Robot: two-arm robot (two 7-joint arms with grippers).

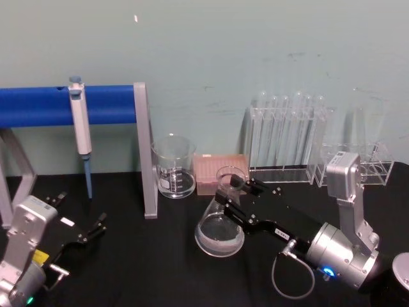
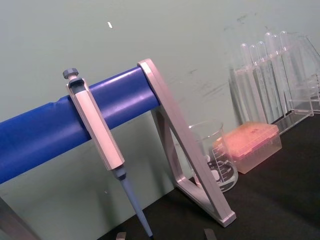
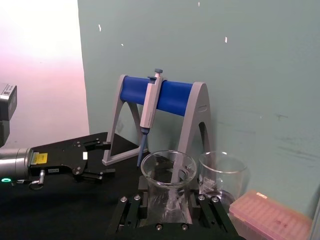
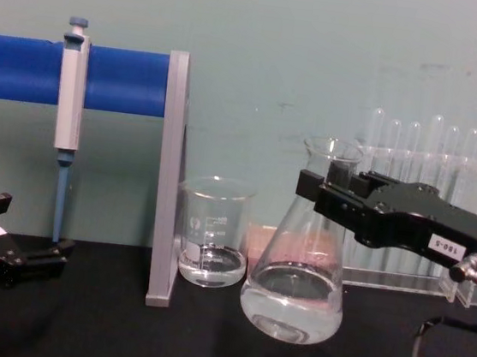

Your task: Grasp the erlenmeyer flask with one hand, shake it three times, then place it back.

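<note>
The black boxy right hand (image 1: 235,187) has its two parallel fingers clamped around the narrow neck of the clear glass conical erlenmeyer flask (image 1: 219,231). The flask leans a little to the right, just in front of the straight-walled glass beaker (image 1: 174,167) and the pink plastic tip box (image 1: 220,173). Its round base hangs clear of the surface.

The grip sits on smooth glass below the flared rim, so a brisk shake could let the neck slide or twist between the fingers. The clear liquid pooled in the base may climb the sloped wall and spill from the open mouth if the tilt grows. A wide swing would likely strike the beaker, the tip box or the clear rack of tall test tubes (image 1: 287,137) behind. Setting the flask down on an edge could tip it.

The black left hand (image 1: 97,229) rests low at the left, fingers apart, holding nothing.

The surface (image 1: 147,268) is flat matte black. Behind it stands a pale green wall (image 1: 223,51), with a grey-and-blue pipette (image 1: 80,121) hanging on a blue-barred grey stand (image 1: 38,105).
</note>
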